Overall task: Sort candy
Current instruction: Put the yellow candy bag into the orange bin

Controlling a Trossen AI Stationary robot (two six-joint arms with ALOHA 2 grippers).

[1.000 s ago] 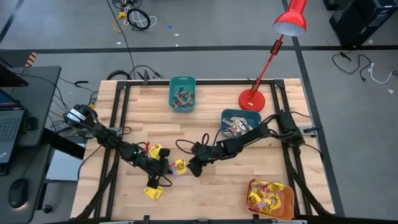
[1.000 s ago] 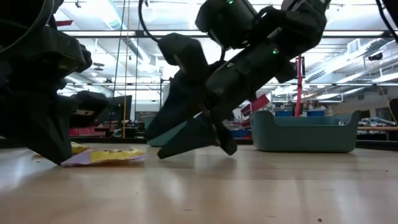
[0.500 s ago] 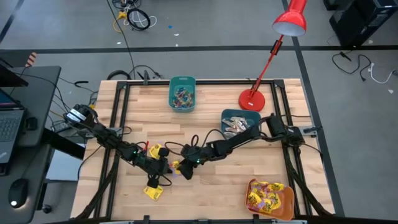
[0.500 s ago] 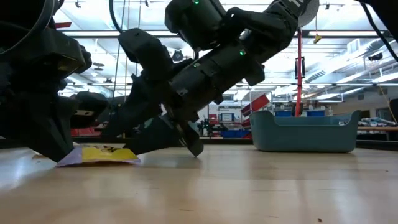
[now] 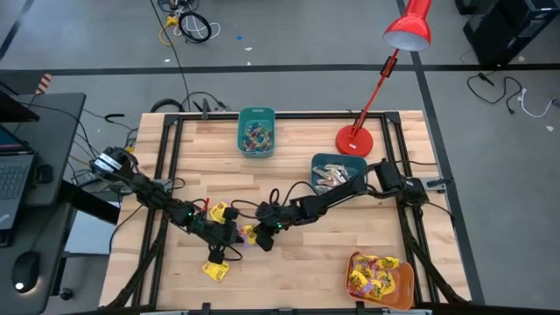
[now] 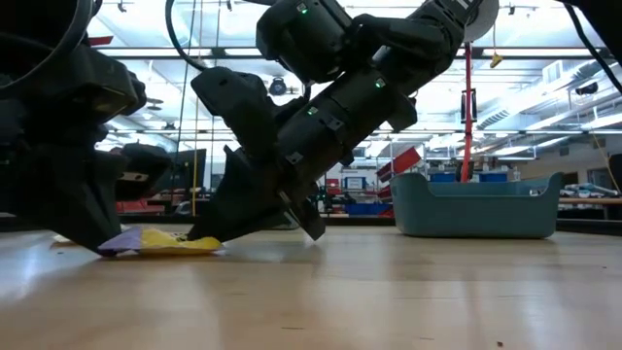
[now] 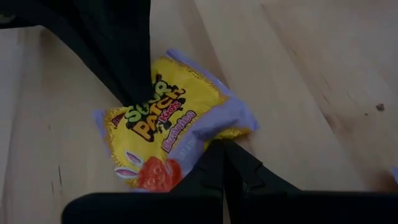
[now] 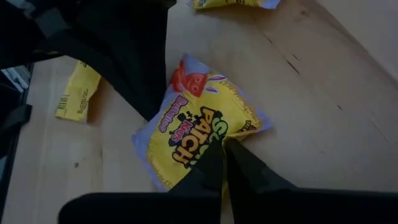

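Your right gripper [image 8: 222,155]: jaws clamped together on edge of yellow packet [image 8: 202,127], packet flat on desk [image 5: 297,267] near front left. Your left gripper [image 7: 224,163]: jaws together, tips touching same packet's opposite edge. Two more yellow packets [image 5: 215,270] lie nearby on desk. Teal bin [image 5: 256,131], second teal bin [image 5: 337,171], orange bin [image 5: 380,279] well apart, all holding candy.

Wood table [image 5: 297,271]: 3 bins, red lamp base [image 5: 354,139], yellow candy packets [image 5: 215,270] by both hands, prob. 3.
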